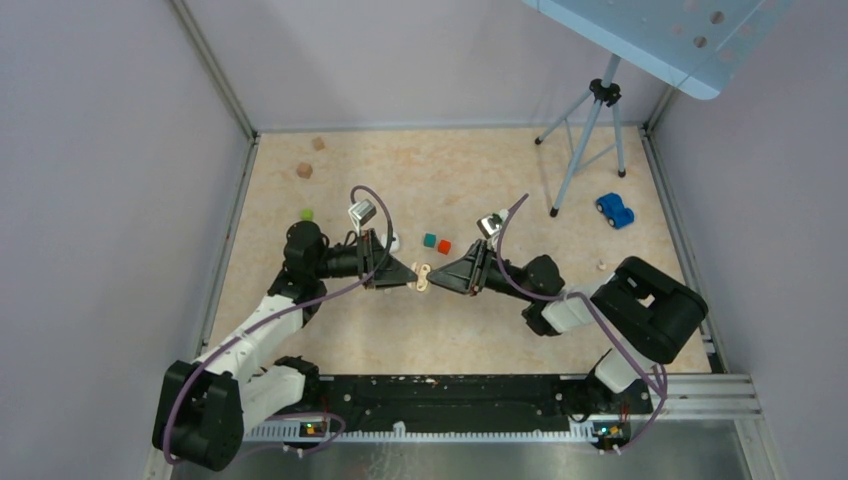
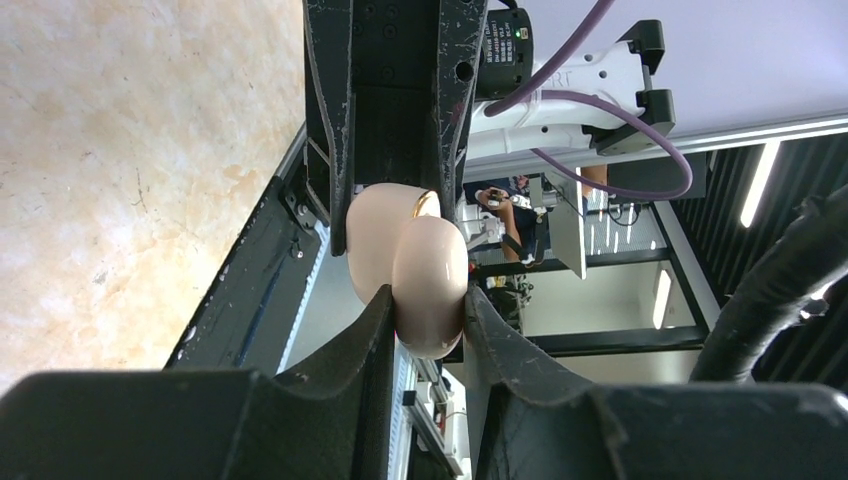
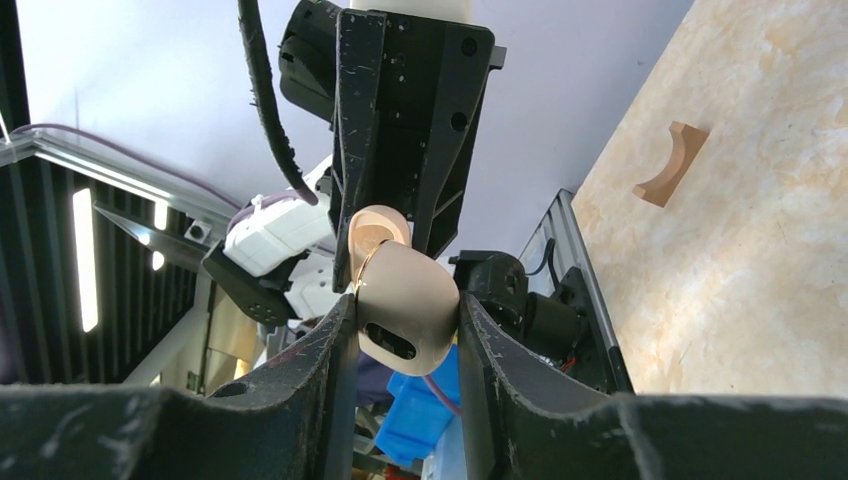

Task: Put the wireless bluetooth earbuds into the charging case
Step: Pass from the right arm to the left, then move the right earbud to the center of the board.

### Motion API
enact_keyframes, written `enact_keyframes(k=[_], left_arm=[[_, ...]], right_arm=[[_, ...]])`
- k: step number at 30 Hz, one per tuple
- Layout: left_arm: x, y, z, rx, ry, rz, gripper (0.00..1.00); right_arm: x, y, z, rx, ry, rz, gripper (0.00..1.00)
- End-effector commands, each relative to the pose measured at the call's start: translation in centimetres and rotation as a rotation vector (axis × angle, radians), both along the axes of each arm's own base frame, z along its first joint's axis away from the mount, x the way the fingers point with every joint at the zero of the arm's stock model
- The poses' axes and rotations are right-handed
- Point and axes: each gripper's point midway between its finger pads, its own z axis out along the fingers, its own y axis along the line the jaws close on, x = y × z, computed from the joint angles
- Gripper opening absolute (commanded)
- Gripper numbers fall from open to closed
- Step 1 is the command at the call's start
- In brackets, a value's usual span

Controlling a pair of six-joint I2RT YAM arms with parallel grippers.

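Case (image 1: 422, 277) in cream plastic hangs above the table (image 1: 500, 330), caught between the 2 grippers, which meet tip to tip. The left gripper (image 1: 413, 275) comes at it from one side and the right gripper (image 1: 434, 277) from the other, both lying nearly level. From above, the case looks longer than it is wide, its long axis running across the line of the 2 grippers, toward the far and near table edges.

The left wrist view shows the case (image 2: 430, 280) as 2 rounded halves meeting at a gold band. The nearer half is pinched in the narrow jaws of the left gripper (image 2: 428, 300); the farther half sits in the jaws of the right gripper (image 2: 395, 215), reaching in from opposite.

The right wrist view gives the other face: the case (image 3: 405, 300) is clamped in the narrow jaws of the right gripper (image 3: 407, 310), with a dark oval opening low on the nearer half, unseen from the left wrist. The left gripper (image 3: 390, 235) holds the farther half.

Just beyond the jaws lie a teal cube (image 1: 429, 240) and a red cube (image 1: 444, 246). A blue toy car (image 1: 615, 210) lies well off on the right gripper's side.
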Motion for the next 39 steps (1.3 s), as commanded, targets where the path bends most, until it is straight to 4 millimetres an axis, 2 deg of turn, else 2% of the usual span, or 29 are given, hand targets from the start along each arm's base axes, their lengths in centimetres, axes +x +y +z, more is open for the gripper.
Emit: enact_keyframes(k=[1, 3, 4, 7, 9, 11, 14, 17, 19, 20, 21, 23, 24, 27, 30, 33, 35, 39], left_arm=[[0.8, 0.1, 0.0, 0.021, -0.046, 0.042, 0.09], [0.9, 0.1, 0.0, 0.033, -0.058, 0.049, 0.02], [0.9, 0.1, 0.0, 0.038, -0.062, 0.049, 0.00], [1.1, 0.2, -0.1, 0.053, -0.068, 0.057, 0.00], [1.4, 0.3, -0.1, 0.074, -0.079, 0.074, 0.00], [2.4, 0.8, -0.4, 0.117, -0.094, 0.117, 0.00], [3.4, 1.5, -1.1, 0.225, -0.096, 0.179, 0.00], [4.7, 2.6, -1.2, 0.337, -0.130, 0.252, 0.00], [6.0, 4.3, -1.6, 0.431, -0.149, 0.325, 0.00], [6.9, 5.6, -1.9, 0.496, -0.145, 0.381, 0.00], [7.7, 7.1, -2.2, 0.557, -0.139, 0.434, 0.00], [9.0, 9.3, -3.4, 0.669, -0.087, 0.497, 0.00], [9.3, 9.5, -3.4, 0.680, -0.069, 0.505, 0.00], [9.4, 8.6, -3.0, 0.594, -0.036, 0.476, 0.00], [9.4, 8.0, -2.3, 0.535, -0.057, 0.467, 0.00], [9.2, 7.8, -2.1, 0.518, -0.069, 0.458, 0.00], [9.0, 7.7, -2.1, 0.512, -0.068, 0.449, 0.00], [8.6, 7.5, -2.4, 0.503, -0.069, 0.428, 0.00]], right_arm=[[-1.2, -1.4, 3.8, 0.141, -0.162, -0.006, 0.00], [-1.2, -1.4, 3.7, 0.138, -0.156, -0.006, 0.00], [-1.2, -1.4, 3.6, 0.137, -0.153, -0.005, 0.03], [-1.0, -1.7, 3.4, 0.135, -0.142, -0.020, 0.51], [-0.7, -2.2, 3.3, 0.132, -0.136, -0.041, 0.71], [-0.2, -3.5, 3.0, 0.127, -0.120, -0.081, 0.84], [0.8, -6.3, 1.3, 0.085, -0.057, -0.169, 0.86], [1.6, -8.2, -2.5, -0.064, 0.041, -0.240, 0.87], [2.5, -8.5, -6.4, -0.280, 0.104, -0.300, 0.87], [2.7, -9.1, -8.8, -0.452, 0.118, -0.343, 0.88], [3.1, -10.0, -9.8, -0.607, 0.096, -0.410, 0.89], [2.2, -13.0, -11.5, -0.878, 0.064, -0.477, 0.90], [2.2, -14.2, -11.0, -0.929, 0.057, -0.513, 0.90], [2.4, -19.7, -10.9, -1.137, 0.069, -0.691, 0.89], [2.2, -24.9, -10.1, -1.268, 0.139, -0.892, 0.83], [2.7, -27.9, -9.1, -1.281, 0.218, -1.056, 0.74], [3.0, -29.9, -9.1, -1.311, 0.303, -1.131, 0.72], [5.3, -33.3, -9.0, -1.350, 0.395, -1.224, 0.69]])
